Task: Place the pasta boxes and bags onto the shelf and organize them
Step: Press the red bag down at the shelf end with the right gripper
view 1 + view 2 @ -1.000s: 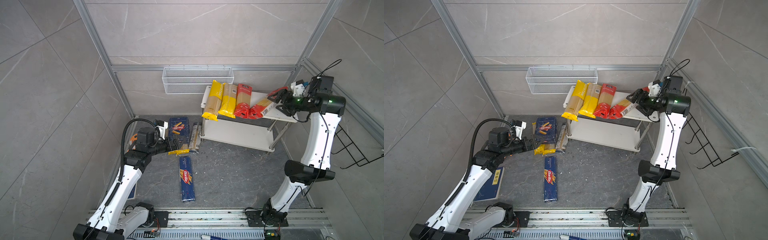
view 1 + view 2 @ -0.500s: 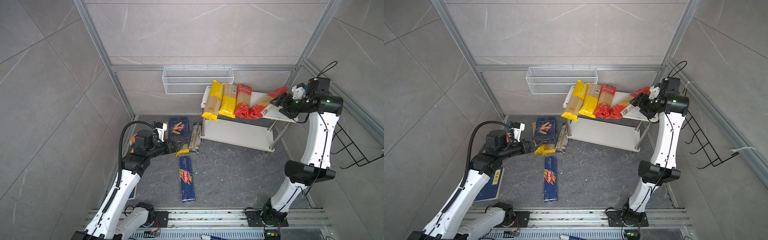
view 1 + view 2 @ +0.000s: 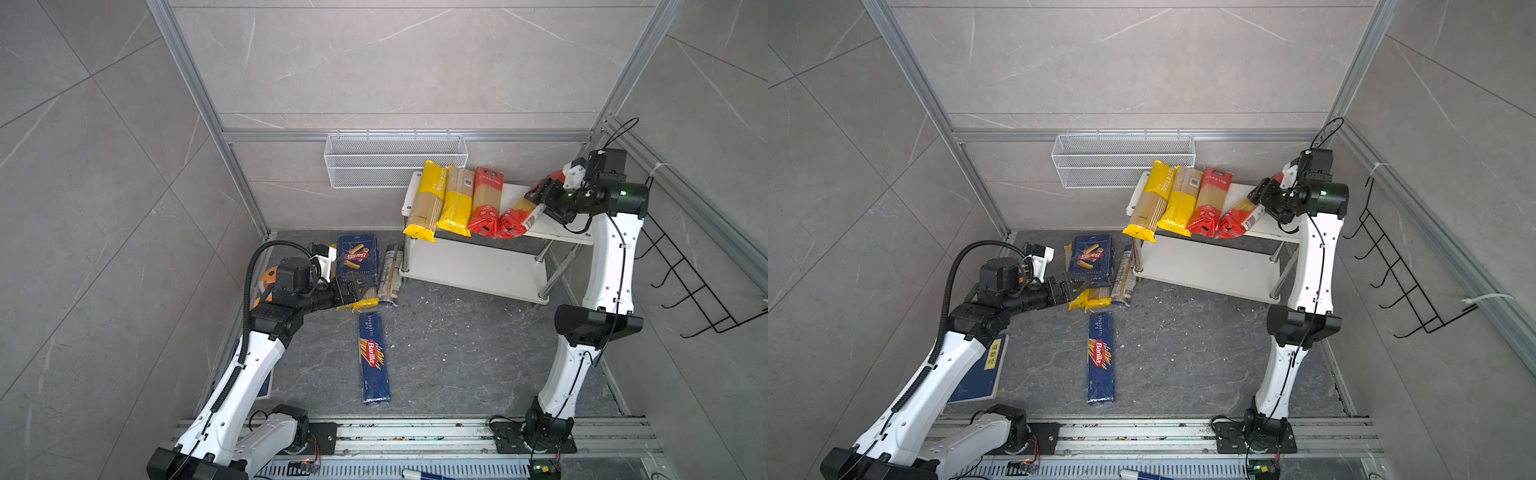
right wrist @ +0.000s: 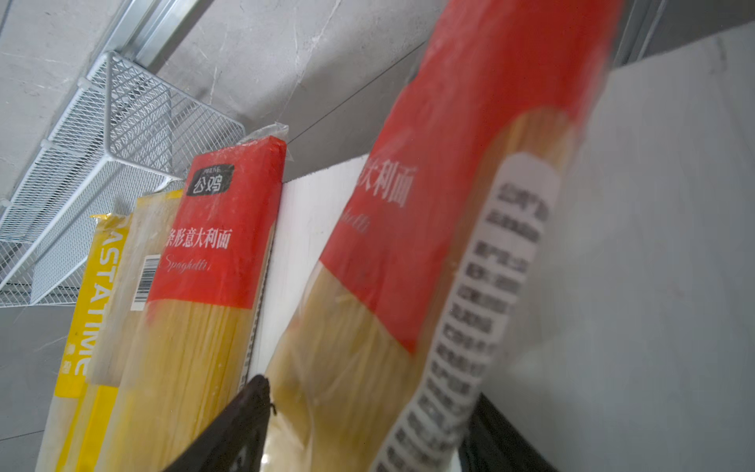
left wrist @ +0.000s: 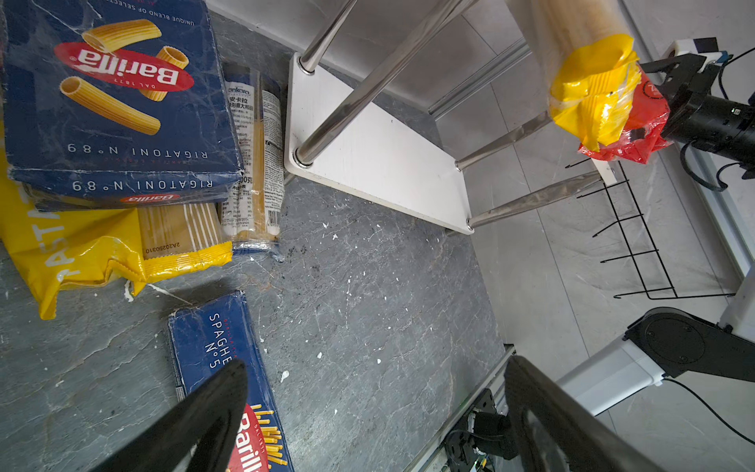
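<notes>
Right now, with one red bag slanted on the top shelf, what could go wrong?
1. The slanted red bag in the right gripper hangs over the front edge of the shelf; released so, it may slide off.
2. Straightening it may push the three neighbouring bags, which overhang too.
3. The rigatoni box lies on the yellow floor bag; if the open left gripper pulls that bag, the box may shift.

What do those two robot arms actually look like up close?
White shells, black joints. The left arm carries a thick ribbed black hose; the right arm has a thin black cable and a green light. The left pincer and right pincer are black.
</notes>
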`<state>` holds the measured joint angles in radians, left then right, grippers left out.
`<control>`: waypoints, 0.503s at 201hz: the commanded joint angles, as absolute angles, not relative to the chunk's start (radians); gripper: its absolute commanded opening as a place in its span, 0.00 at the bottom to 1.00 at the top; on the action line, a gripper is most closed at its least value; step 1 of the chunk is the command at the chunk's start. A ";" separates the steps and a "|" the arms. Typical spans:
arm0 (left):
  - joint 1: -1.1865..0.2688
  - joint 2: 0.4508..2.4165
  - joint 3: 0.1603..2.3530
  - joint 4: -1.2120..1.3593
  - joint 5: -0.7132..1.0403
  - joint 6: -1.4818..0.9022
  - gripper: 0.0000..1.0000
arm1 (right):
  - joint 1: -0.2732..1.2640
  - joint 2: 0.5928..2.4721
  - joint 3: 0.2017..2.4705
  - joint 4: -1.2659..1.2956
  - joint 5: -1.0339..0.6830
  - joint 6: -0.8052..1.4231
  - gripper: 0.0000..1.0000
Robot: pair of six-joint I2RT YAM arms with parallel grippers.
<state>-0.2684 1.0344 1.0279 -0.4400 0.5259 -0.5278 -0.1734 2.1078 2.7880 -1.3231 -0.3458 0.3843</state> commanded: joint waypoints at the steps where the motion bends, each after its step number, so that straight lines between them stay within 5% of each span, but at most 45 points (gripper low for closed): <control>1: -0.264 1.049 1.063 -0.413 0.529 -0.529 1.00 | -0.154 2.119 2.820 -1.320 -0.290 0.352 0.68; 37: -0.263 1.077 1.069 -0.397 0.539 -0.533 1.00 | -0.136 2.123 2.821 -1.305 -0.279 0.301 0.62; 101: -0.264 1.077 1.044 -0.371 0.550 -0.547 1.00 | -0.106 2.134 2.841 -1.290 -0.309 0.266 0.74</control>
